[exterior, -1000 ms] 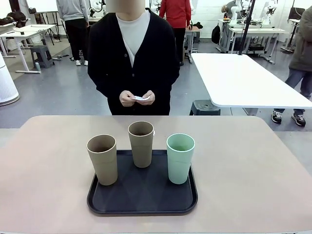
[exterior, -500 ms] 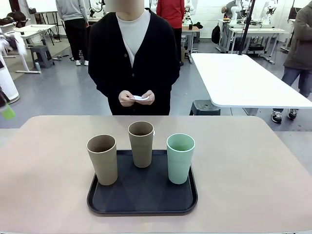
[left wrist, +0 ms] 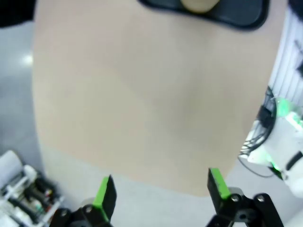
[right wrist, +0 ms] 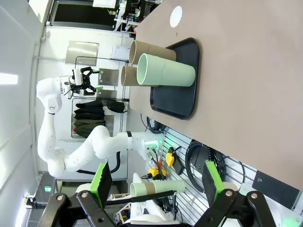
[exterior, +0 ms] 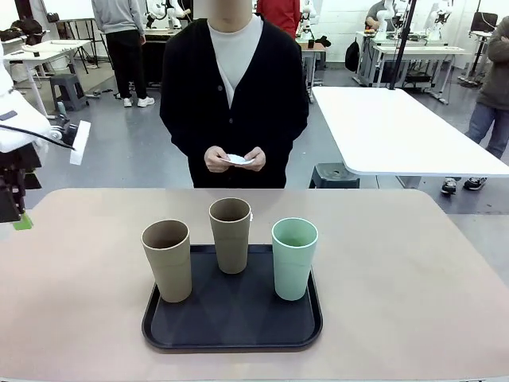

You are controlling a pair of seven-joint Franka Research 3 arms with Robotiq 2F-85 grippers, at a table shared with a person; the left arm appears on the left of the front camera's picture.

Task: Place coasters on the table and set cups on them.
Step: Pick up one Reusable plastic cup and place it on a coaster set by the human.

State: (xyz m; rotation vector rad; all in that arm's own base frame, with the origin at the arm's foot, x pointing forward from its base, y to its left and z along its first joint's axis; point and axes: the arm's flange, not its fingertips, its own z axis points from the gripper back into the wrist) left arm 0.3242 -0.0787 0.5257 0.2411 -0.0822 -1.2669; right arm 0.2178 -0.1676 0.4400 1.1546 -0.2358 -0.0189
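Note:
Three cups stand upright on a black tray (exterior: 231, 330): a tan cup (exterior: 167, 259) front left, a tan cup (exterior: 231, 235) at the back, and a mint green cup (exterior: 294, 259) on the right. Across the table (exterior: 398, 270), the person's hands hold white coasters (exterior: 234, 160) at waist height. My left gripper (exterior: 16, 208) hangs open above the table's far left edge, well away from the tray. Its open green pads (left wrist: 105, 193) frame the table's edge and the pale floor beyond it. My right gripper (right wrist: 157, 180) is open and empty, side-on to the mint cup (right wrist: 165, 73) and the tray (right wrist: 177, 97).
A small round white disc with a scalloped rim (right wrist: 176, 15) shows on the tabletop far beyond the tray; it looks like a coaster. A white table (exterior: 398, 131) stands behind at the right. Bare tabletop lies on both sides of the tray.
My left arm has come into the front view at the left edge. The person has shifted slightly to the right, still holding the coasters. The cups have not moved.

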